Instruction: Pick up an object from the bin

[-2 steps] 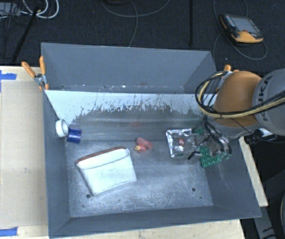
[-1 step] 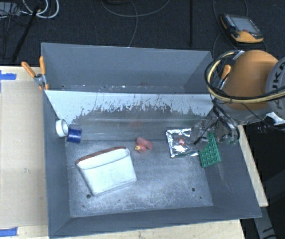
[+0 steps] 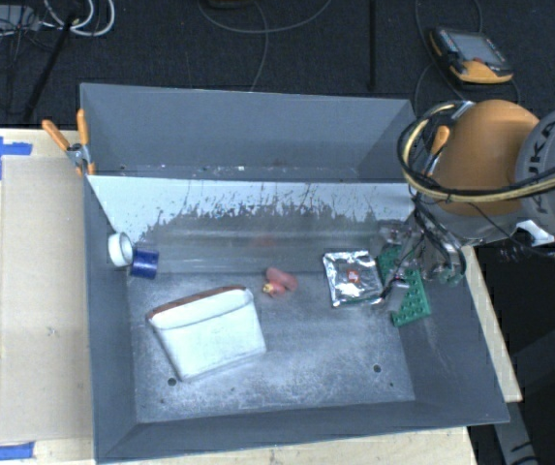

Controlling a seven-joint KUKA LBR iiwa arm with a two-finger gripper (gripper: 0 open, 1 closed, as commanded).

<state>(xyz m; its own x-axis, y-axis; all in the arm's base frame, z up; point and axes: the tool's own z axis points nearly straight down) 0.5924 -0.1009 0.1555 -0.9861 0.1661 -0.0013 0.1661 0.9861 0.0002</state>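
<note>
My gripper (image 3: pixel 415 260) hangs low at the bin's right side, just under the arm's orange cover. A flat green studded piece (image 3: pixel 411 304) lies tilted directly below it, touching or nearly touching it. Whether that piece is held I cannot tell. Just left of the gripper lies a crumpled silver foil packet (image 3: pixel 353 277) with a red mark on it. Further left, near the middle of the floor, sits a small pink lump (image 3: pixel 279 281).
A white rectangular tub with a brown rim (image 3: pixel 209 332) lies at the front left. A small blue and white bottle (image 3: pixel 132 255) rests against the left wall. The arm and its cables overhang the bin's right wall.
</note>
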